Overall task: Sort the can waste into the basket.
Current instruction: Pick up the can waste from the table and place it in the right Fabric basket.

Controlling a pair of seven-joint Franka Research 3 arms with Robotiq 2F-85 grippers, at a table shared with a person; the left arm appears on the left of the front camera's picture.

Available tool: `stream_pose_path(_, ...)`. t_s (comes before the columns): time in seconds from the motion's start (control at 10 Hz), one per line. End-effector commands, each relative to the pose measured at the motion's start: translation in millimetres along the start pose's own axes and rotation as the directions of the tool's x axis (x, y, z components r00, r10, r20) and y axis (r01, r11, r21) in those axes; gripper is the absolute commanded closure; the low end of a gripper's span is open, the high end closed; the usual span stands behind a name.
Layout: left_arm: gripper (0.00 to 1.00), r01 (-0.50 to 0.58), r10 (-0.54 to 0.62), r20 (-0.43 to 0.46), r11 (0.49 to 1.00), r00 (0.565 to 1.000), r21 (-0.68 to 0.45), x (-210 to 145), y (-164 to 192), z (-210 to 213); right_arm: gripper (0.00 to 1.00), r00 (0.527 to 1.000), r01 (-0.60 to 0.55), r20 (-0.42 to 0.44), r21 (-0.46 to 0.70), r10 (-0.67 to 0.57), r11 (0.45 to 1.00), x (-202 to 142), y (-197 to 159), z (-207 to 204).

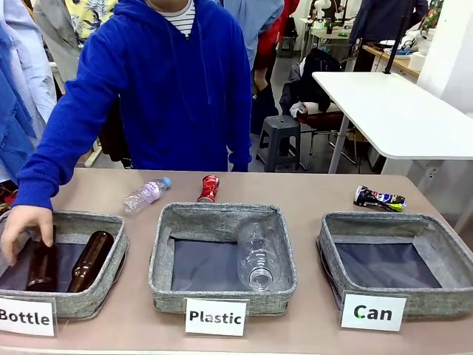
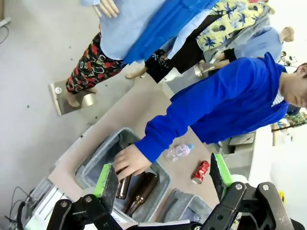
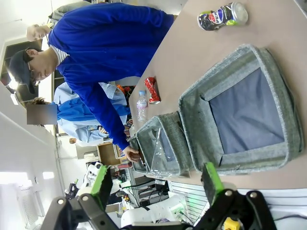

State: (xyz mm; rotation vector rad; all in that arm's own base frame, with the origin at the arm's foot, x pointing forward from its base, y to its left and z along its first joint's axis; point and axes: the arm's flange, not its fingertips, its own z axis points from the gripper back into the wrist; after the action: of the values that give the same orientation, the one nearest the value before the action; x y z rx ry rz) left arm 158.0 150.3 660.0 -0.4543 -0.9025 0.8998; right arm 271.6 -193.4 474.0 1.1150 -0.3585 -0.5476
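Can basket [image 1: 395, 219] shows bare bottom, red can [image 1: 209, 188] and dark can [image 1: 379, 198] lie behind the baskets; Plastic basket [image 1: 222, 211] has a clear bottle [image 1: 259, 255], Bottle basket [image 1: 96, 296] two brown bottles [image 1: 90, 259]; left gripper [image 2: 163, 179], right gripper [image 3: 156, 179] wide open, holding nothing

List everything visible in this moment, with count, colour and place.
red can: one, red with white marks, on the table behind the Plastic basket
dark can: one, blue-black with a yellow-green end, on the table behind the Can basket
Can basket: one, grey, robot's right
Plastic basket: one, grey, middle
Bottle basket: one, grey, robot's left
brown bottles: two, in the Bottle basket
clear bottles: two; one in the Plastic basket, one on the table behind it
label cards: three, white, one fronting each basket
table: one, beige
person's hand: one, at the Bottle basket's left edge
left gripper: black, green pads, open
right gripper: same, open
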Motion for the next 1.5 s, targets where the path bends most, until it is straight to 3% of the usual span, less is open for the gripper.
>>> stream_pose_path(0.0, 0.00, 0.046, -0.046, -0.013, 0.999, 0.999, 0.013, 10.4, -9.1, -6.4, 0.00, 1.000, -0.022, 0.006, 0.028, 0.021, 0.999, 1.6, 0.5, 0.1)
stream_pose_path(0.3, 0.00, 0.183, -0.178, -0.086, 0.981, 0.980, 0.062, -7.5, -59.3, -40.9, 0.00, 1.000, -0.022, 0.006, 0.028, 0.021, 0.999, 1.6, 0.5, 0.1)
stream_pose_path(0.7, 0.00, 0.438, -0.410, -0.174, 0.881, 0.895, 0.181, -64.0, -152.8, -120.6, 0.00, 1.000, -0.022, 0.006, 0.028, 0.021, 0.999, 1.6, 0.5, 0.1)
stream_pose_path(1.1, 0.00, 0.657, -0.596, -0.305, 0.736, 0.743, 0.162, -146.8, -213.1, -216.3, 0.00, 1.000, -0.022, 0.006, 0.028, 0.021, 0.999, 1.6, 0.5, 0.1)
stream_pose_path(1.4, 0.00, 0.796, -0.720, -0.422, 0.605, 0.550, 0.004, -220.6, -242.8, -282.7, 0.00, 1.000, -0.022, 0.006, 0.028, 0.021, 0.999, 1.6, 0.5, 0.1)
